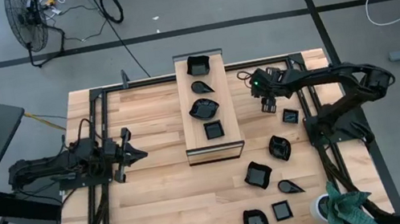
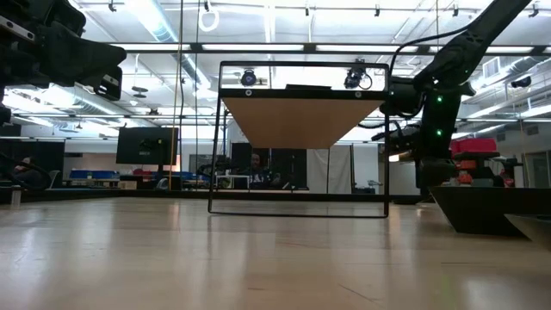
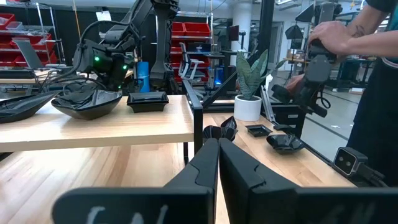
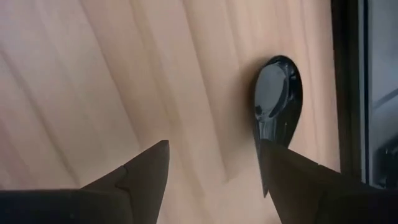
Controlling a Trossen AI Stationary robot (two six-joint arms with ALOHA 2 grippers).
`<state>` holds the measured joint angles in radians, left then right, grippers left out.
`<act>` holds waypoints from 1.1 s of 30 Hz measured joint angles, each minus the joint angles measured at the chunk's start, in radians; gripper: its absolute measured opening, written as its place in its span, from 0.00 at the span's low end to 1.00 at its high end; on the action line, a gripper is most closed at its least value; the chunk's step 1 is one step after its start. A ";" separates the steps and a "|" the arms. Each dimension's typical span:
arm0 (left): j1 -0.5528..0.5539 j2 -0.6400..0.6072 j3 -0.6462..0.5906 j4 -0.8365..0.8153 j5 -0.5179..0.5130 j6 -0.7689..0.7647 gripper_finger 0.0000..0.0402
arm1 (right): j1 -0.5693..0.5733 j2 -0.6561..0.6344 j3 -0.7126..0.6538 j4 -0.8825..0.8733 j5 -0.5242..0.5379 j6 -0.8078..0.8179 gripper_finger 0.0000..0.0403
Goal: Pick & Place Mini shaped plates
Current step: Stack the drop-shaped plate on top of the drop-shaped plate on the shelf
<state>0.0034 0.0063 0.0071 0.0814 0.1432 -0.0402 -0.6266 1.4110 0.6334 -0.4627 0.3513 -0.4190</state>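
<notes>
The right claw (image 4: 214,165), wide open and empty above a teardrop plate (image 4: 277,99) near the table's far right edge, may skid the glossy plate away if misaligned.

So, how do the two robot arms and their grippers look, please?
Both arms are dark, almost black, with jointed segments and black cables along them. The left gripper has two pointed, wedge-shaped black fingers. The right gripper is the same build and shows a small green light near its wrist.
</notes>
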 joint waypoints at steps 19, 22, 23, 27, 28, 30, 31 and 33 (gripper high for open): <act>0.000 0.000 0.000 0.000 0.000 0.000 0.05 | -0.002 0.107 0.024 0.022 0.053 -0.066 0.62; 0.000 0.000 0.000 0.000 0.000 0.000 0.05 | -0.002 0.107 0.024 0.025 0.057 -0.070 0.62; 0.000 0.000 0.000 0.000 0.000 0.000 0.05 | -0.002 0.108 0.024 0.025 0.057 -0.070 0.62; 0.000 0.000 0.000 0.000 0.000 0.000 0.05 | -0.002 0.125 0.025 0.031 0.065 -0.071 0.62; 0.000 0.000 0.000 0.000 0.000 0.000 0.05 | -0.002 0.131 0.025 0.033 0.068 -0.073 0.62; 0.000 0.000 0.000 0.000 0.000 0.000 0.05 | -0.001 0.134 0.026 0.039 0.077 -0.076 0.62; 0.000 0.000 0.000 0.000 0.000 0.000 0.05 | 0.001 0.134 0.025 0.042 0.081 -0.077 0.62; 0.000 0.000 0.000 0.000 0.000 0.000 0.05 | 0.003 0.135 0.025 0.047 0.086 -0.077 0.62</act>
<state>0.0032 0.0063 0.0073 0.0814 0.1432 -0.0402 -0.6235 1.5455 0.6582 -0.4152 0.4371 -0.4965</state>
